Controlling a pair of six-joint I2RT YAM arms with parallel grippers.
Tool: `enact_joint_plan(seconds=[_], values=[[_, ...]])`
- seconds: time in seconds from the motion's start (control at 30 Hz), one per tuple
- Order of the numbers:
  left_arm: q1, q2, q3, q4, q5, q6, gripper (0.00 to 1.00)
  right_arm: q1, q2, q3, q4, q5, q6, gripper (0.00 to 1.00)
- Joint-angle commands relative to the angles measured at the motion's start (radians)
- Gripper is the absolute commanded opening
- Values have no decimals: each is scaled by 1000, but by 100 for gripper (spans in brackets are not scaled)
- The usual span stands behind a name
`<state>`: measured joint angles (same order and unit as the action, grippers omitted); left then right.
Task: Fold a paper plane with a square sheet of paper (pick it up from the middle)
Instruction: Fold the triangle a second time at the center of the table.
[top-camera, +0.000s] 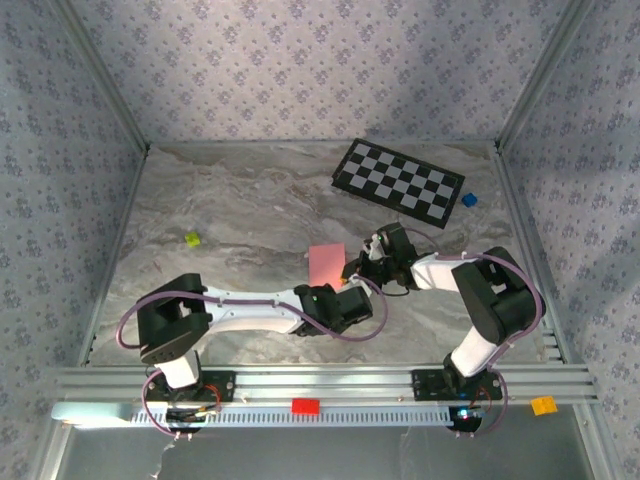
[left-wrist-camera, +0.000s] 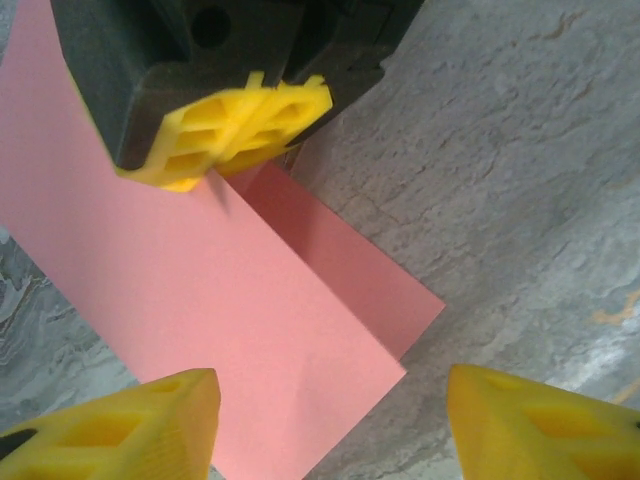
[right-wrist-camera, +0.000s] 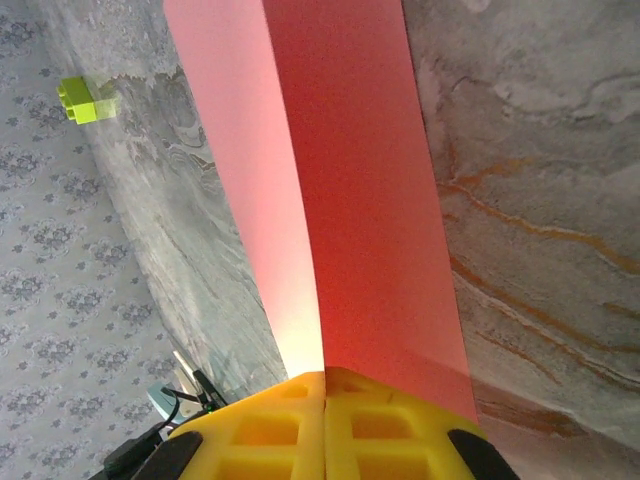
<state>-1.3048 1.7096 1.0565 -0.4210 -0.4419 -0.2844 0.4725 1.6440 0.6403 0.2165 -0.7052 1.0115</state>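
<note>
The square sheet of paper (top-camera: 325, 263) is pink-red and lies near the middle of the table. It is doubled over into two layers, a flat rectangle and not a paper plane. My right gripper (top-camera: 362, 262) is shut on its right edge. In the right wrist view the sheet (right-wrist-camera: 360, 200) runs straight out from the closed gripper (right-wrist-camera: 324, 385). In the left wrist view the top layer (left-wrist-camera: 200, 300) covers a darker lower layer. My left gripper (left-wrist-camera: 330, 430) hovers open over the sheet's near corner, touching nothing. The right gripper's yellow fingers (left-wrist-camera: 230, 130) pinch the right edge.
A black-and-white checkered board (top-camera: 398, 183) lies at the back right, with a small blue block (top-camera: 468, 200) beside it. A green block (top-camera: 192, 239) (right-wrist-camera: 85, 98) sits at the left. A red block (top-camera: 305, 406) and an orange block (top-camera: 543, 405) rest by the front rail.
</note>
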Motion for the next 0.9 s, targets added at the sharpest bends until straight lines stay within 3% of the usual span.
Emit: enact_joint_plan(seconds=[0.0,0.63,0.73,0.87], values=[[-8,6,33,-33,-41,7,54,-6,8,18,-23,-28,-21,7],[-7,-35,23,-29,-55,-7,0,-13,-19,4,-29,-8,-26,11],[1,-47,20,-21,-30,-19,0,-20,-59,-6,-49,26,-35,17],[43,-83,-2,11,89,-56,0,-38,-165,-33,-141,127,-67,29]])
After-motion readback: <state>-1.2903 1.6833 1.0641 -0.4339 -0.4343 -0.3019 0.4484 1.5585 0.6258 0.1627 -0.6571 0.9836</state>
